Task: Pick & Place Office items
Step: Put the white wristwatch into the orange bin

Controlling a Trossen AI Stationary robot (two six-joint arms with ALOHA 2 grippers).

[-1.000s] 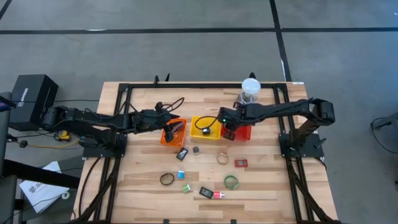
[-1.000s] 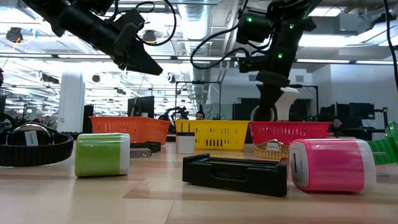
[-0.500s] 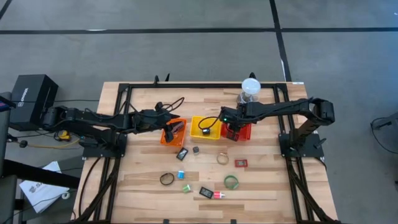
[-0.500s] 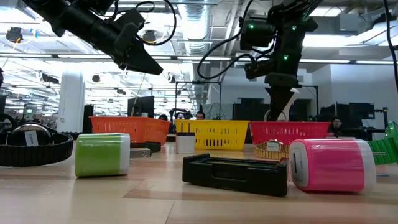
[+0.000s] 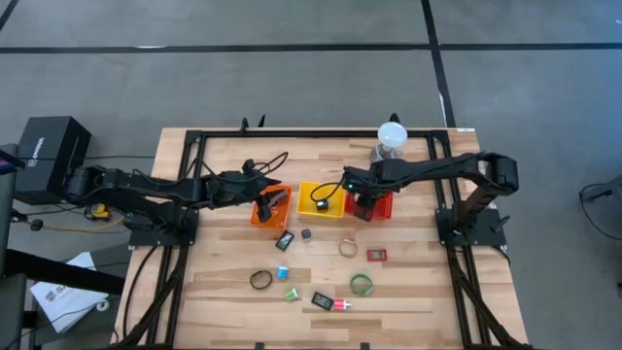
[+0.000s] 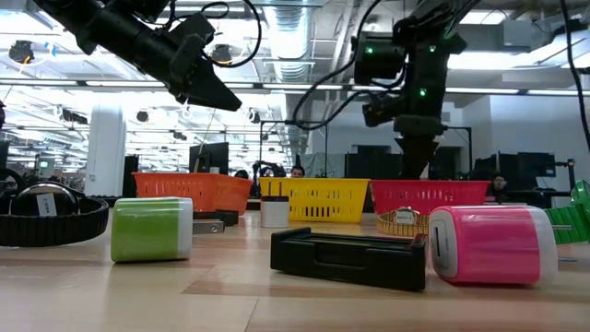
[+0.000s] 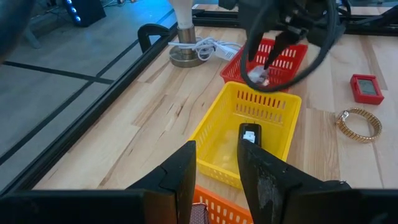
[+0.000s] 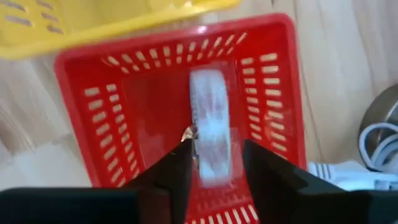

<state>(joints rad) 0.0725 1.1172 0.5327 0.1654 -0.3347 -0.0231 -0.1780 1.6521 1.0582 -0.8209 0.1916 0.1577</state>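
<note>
**A:** Take the overhead view as a dial, with twelve at the far edge of the table [image 5: 219, 248]. Where are the baskets?

**B:** Three stand in a row near the middle. The yellow basket [image 5: 309, 188] is in the centre, the orange basket [image 5: 259, 218] is a small gap away from it at nine o'clock, and the red basket [image 5: 382, 206] is at three o'clock.

**A:** What is in them?

**B:** In the red one a pale tape roll [image 8: 211, 134] stands on edge. The right gripper [image 5: 361, 201] is directly over that basket with the roll inside its claw. The claw has let go of the roll.

**A:** And the yellow one?

**B:** A small black piece with a white label [image 7: 250, 134] lies on its floor.

**A:** The orange one?

**B:** The left gripper [image 7: 217, 144] hangs above it and covers most of the inside, so I cannot tell what is in it. That claw is a little way open and nothing shows between its tips.

**A:** Where are the other office items?

**B:** They lie loose on the wood at six o'clock from the baskets. Just below the yellow basket are a black tag [image 5: 285, 240] and a tiny dark cube [image 5: 305, 233]. The beige ring [image 5: 347, 247] and a red piece [image 5: 376, 255] lie at six of the red basket. Farther towards six are the black ring [image 5: 259, 280], a blue piece [image 5: 282, 273], a green piece [image 5: 291, 294], a black block [image 5: 322, 300], a pink piece [image 5: 340, 304] and the green ring [image 5: 361, 284].

**A:** Is anything else on the table?

**B:** A clear jar with a white top [image 5: 391, 139] stands at twelve to one o'clock from the red basket, apart from it.
</note>
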